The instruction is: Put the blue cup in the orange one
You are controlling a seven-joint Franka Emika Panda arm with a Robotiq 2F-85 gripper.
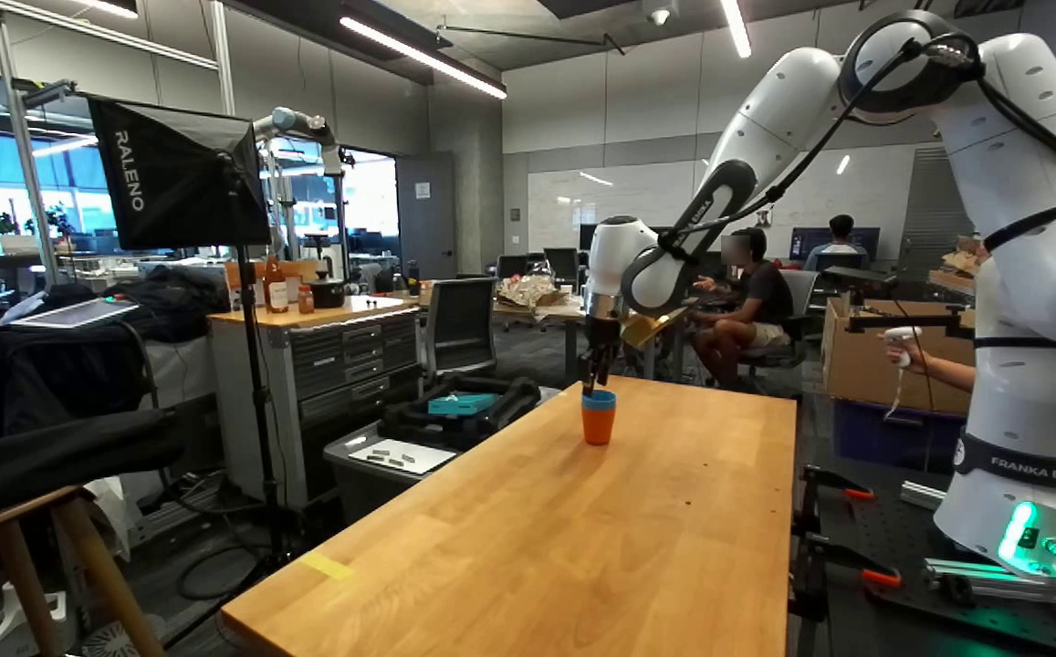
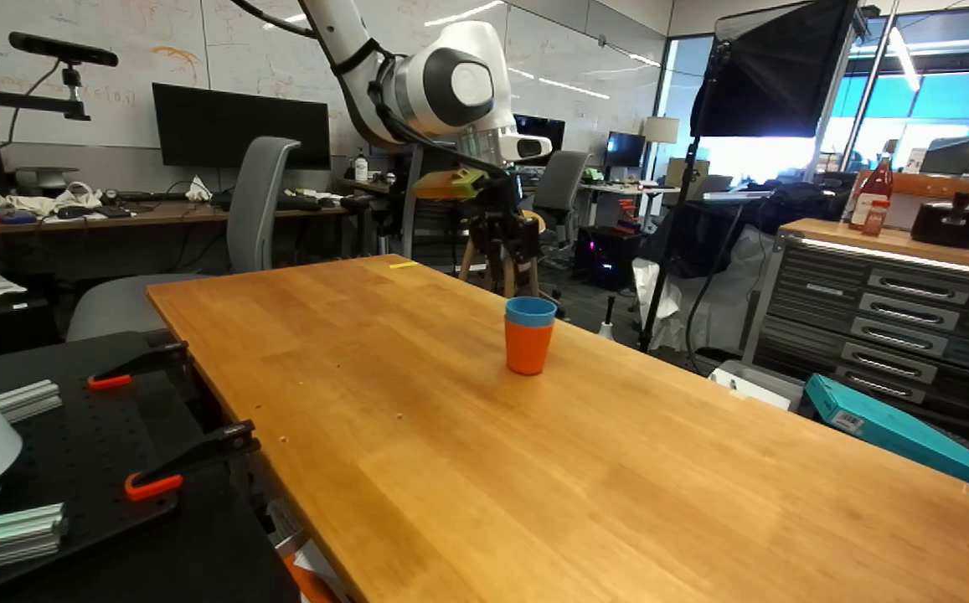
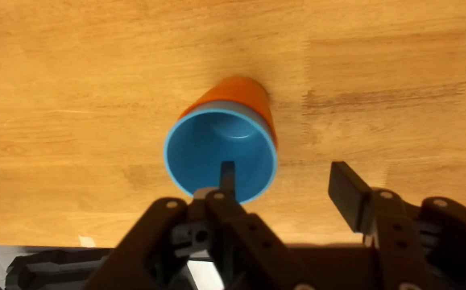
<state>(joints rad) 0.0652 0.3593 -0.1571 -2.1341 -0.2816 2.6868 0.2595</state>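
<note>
Blue plastic cup point(image 2: 530, 315), small, plain, round-mouthed. Location: seated upright inside a small orange-red plastic cup point(image 2: 528, 350), tapered towards its base; in both exterior views only the rim and a blue upper band show above the orange. The wrist view gives the hollow blue interior.

Robotiq gripper point(image 3: 285, 185), black, two-fingered. State: fingers spread well apart, above the nested pair. In the wrist view one finger point(image 3: 227, 173) overlaps the blue mouth and its mate lies over bare wood to the side; contact with the rim cannot be told.

White jointed robot arm point(image 1: 769, 119), black cable along its length, extended over the table.

Rectangular light-brown wooden table point(image 2: 635, 486). Bears both cups near one long edge; strip of yellow tape point(image 1: 329, 566) on its surface, towards one end.

Black fabric softbox lamp point(image 1: 176, 173), lettered RALENO, on a stand.

Grey drawer cabinet with wooden top point(image 1: 245, 392). Carries a labelled red-amber bottle point(image 2: 872, 188) and a lidded black pot point(image 2: 953, 224).

Flat turquoise box point(image 2: 903, 431), beyond the long edge nearest the cups.

Seated person point(image 1: 769, 297), dark T-shirt, light shorts, in the background.
</note>
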